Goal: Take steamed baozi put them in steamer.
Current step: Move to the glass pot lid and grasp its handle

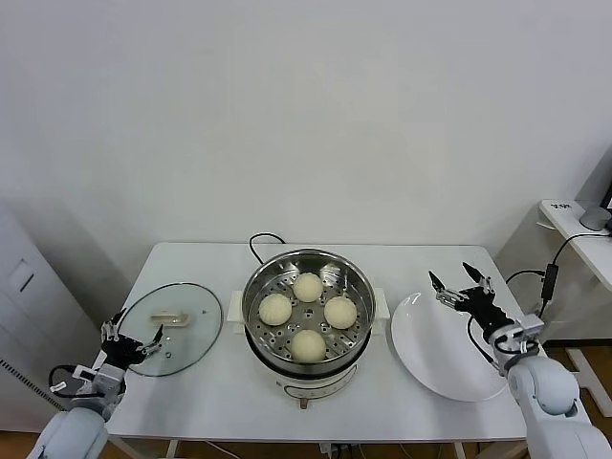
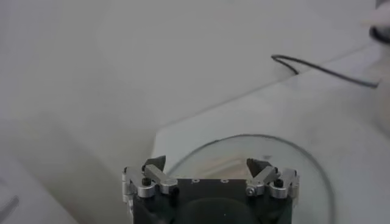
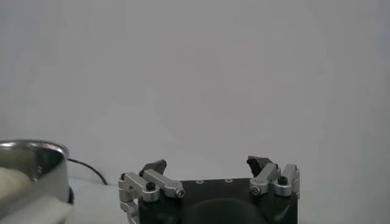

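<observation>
Down at the left edge of the desk (image 1: 220, 402), the left tool (image 1: 134, 336) hangs over the rim of the glass lid (image 1: 172, 328), fingers spread apart, nothing in them. Over on the other side, the right tool (image 1: 457, 280) hovers above the white plate (image 1: 435, 349) — also wide open and holding nothing. Between lid and plate sits the steamer (image 1: 308, 316) on its white base, and all four steamed baozi (image 1: 308, 345) are lying on the perforated tray inside, one near, two in the middle, one at the back. Behind the pot a black cord (image 1: 260, 241) loops toward the wall.
</observation>
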